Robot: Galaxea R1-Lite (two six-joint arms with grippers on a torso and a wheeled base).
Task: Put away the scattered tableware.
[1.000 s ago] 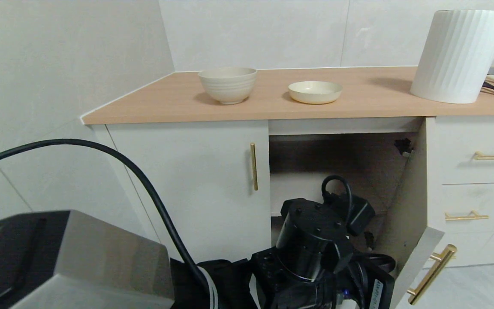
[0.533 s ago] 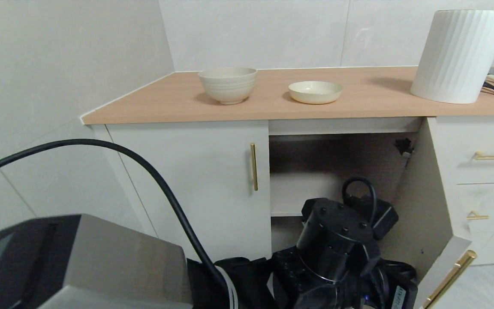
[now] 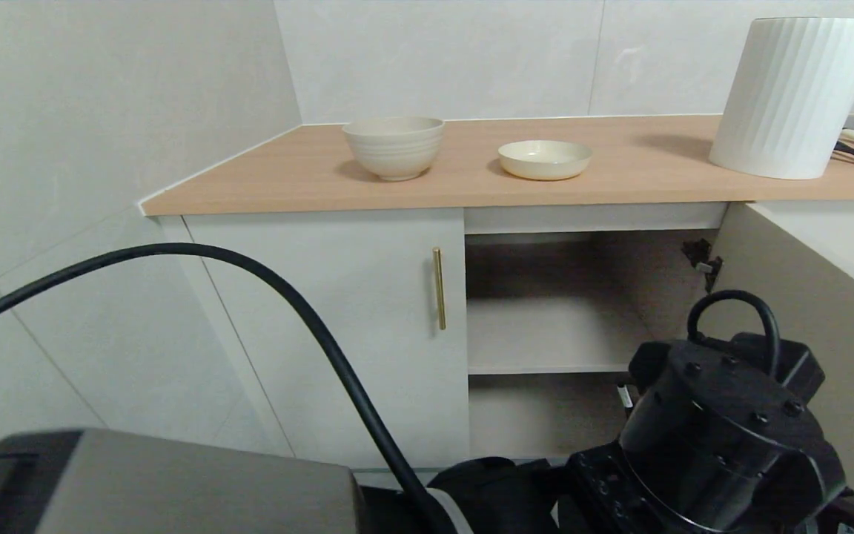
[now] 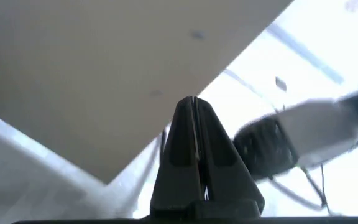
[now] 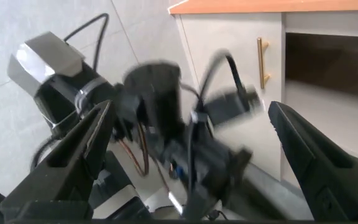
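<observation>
bowl [image 3: 394, 146]: upright on table [image 3: 308, 174], inside hidden
dish [image 3: 545, 159]: on table, right of bowl, apart
cabinet [image 3: 323, 326]: right door open, shelf [image 3: 545, 337] visible
left pincer [image 4: 194, 155]: together
right pincer [image 5: 190, 109]: apart

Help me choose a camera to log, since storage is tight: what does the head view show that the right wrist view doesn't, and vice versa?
Head view adds: the bowl, the shallow dish and the white ribbed container on the countertop. Right wrist view adds: the right gripper, fingers spread open. Shared: the countertop's front edge, the closed door's brass handle and the open cabinet.
</observation>
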